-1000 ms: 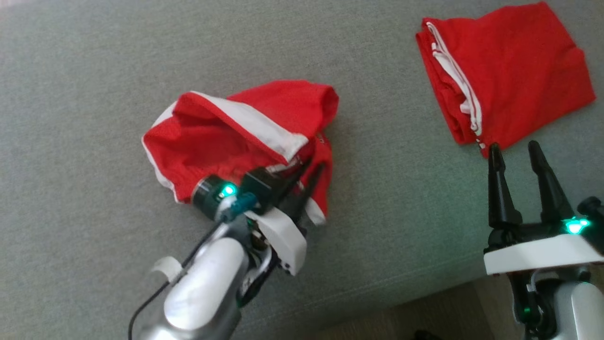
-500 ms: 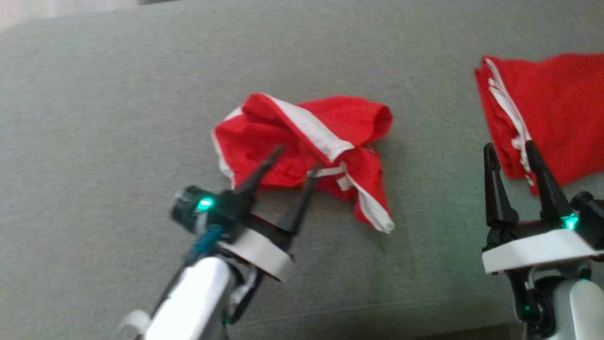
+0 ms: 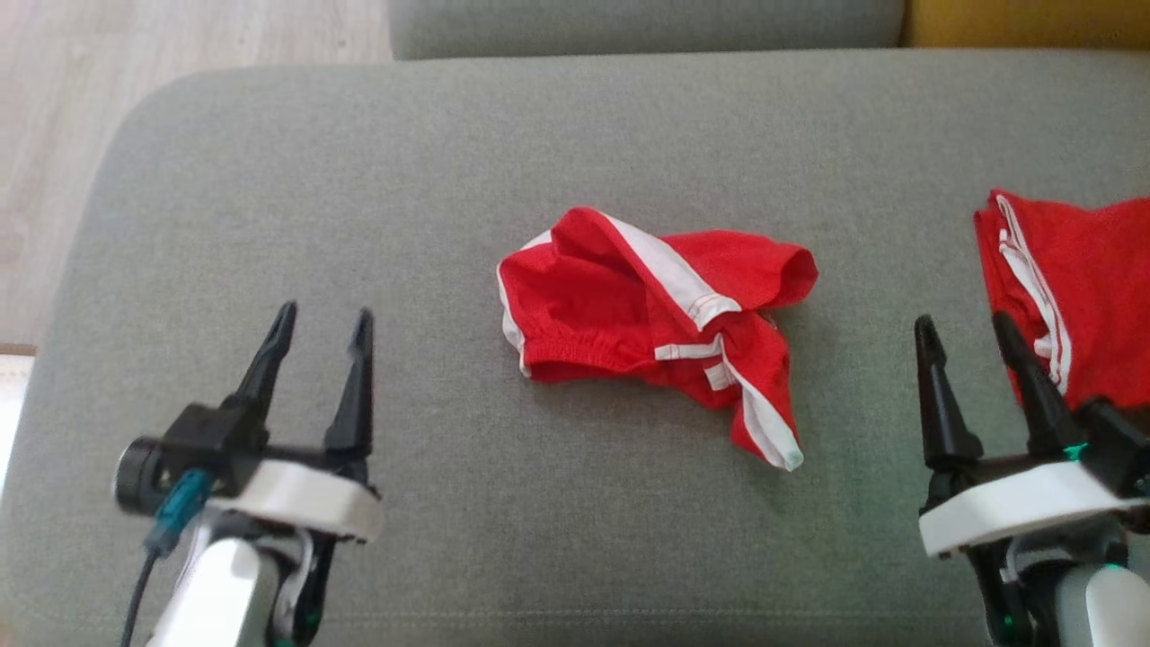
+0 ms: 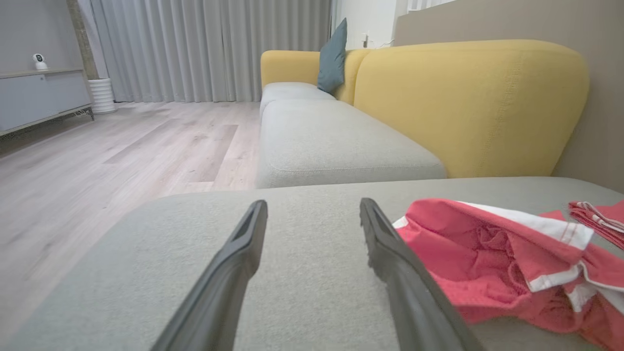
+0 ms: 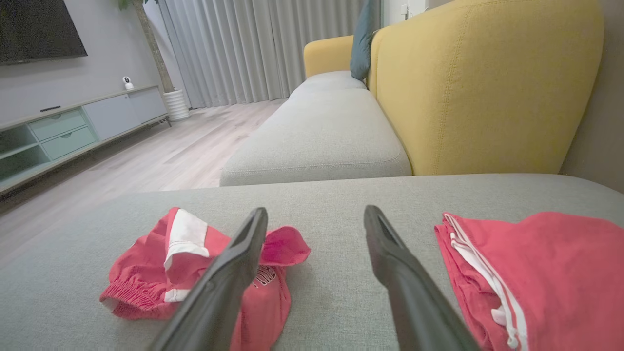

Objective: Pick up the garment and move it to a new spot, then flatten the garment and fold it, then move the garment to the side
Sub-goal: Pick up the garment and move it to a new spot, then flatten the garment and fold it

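Garment [image 3: 647, 332], red with white stripes, is seen lying crumpled near the middle of the grey sofa seat [image 3: 359, 180], gripped by nothing; its elastic waistband is turned toward the robot; the left end effector [image 3: 324, 313] is seen over the seat, well apart from the garment on its left, fingers spread wide and empty; the right end effector [image 3: 962, 322] is likewise spread wide and empty, placed between the garment and a folded red cloth [image 3: 1078, 288] laid flat at the seat's right; a yellow backrest [image 4: 468, 97] and wooden floor [image 3: 54, 135] are seen beyond.
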Robot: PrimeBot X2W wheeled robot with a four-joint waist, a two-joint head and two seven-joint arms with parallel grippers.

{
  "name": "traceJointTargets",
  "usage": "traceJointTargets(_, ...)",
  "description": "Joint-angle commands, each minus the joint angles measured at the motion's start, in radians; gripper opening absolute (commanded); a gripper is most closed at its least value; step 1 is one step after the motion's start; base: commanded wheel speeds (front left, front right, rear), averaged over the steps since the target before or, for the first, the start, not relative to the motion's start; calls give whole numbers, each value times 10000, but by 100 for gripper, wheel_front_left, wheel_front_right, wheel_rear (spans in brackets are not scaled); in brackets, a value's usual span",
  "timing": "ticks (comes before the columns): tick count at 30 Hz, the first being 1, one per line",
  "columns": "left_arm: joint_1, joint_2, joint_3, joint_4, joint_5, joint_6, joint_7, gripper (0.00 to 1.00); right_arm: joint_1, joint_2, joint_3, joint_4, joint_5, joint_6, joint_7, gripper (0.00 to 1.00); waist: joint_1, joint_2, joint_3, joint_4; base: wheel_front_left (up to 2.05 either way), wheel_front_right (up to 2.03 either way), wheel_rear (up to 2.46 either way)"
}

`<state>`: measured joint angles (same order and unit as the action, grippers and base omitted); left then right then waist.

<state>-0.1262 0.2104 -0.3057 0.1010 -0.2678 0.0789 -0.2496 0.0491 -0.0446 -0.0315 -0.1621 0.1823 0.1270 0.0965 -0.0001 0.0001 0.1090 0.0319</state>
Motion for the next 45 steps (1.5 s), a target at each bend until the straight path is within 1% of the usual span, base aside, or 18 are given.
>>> traceJointTargets(1,-166,326,505,-268,-125,-16,-120,100,-90,-57,231,-337,-125,37,99,100,1,-1,-198,70,0,0,0)
traceJointTargets(5,183,457,604,-164,-194,-86,-121,100,143,-57,208,-387,-102,37,164,100,1,-1,-414,23,0,0,0)
traceJointTargets(11,405,490,620,-122,-208,-88,-121,100,339,-57,179,-475,-119,37,251,100,1,-1,-539,-41,0,0,0)
traceJointTargets(19,398,565,691,-133,-145,-38,-121,100,392,-57,168,-570,-100,37,298,100,1,-1,-495,-90,0,0,0)
traceJointTargets(31,273,488,748,-291,-7,-57,-122,100,316,-57,273,-500,-83,37,506,100,1,-1,-350,14,0,0,0)
traceJointTargets(34,120,456,727,-341,51,-89,-122,100,167,-57,652,-369,-87,37,819,100,1,-1,-197,135,0,0,0)
traceJointTargets(40,-294,284,579,-428,209,-165,-122,100,-610,-56,2448,524,291,37,1357,100,1,-1,196,490,0,0,0)
traceJointTargets(42,-460,201,533,-439,253,-216,-122,100,-1025,-56,2893,943,385,37,1244,100,1,-1,332,650,0,0,0)
traceJointTargets(44,-621,113,503,-463,309,-264,-122,100,-1436,-56,3061,1414,478,37,1051,100,1,-1,471,825,0,0,0)
traceJointTargets(45,-621,113,503,-463,309,-264,-122,100,-1436,-56,3061,1414,478,37,1051,100,1,-1,471,825,0,0,0)
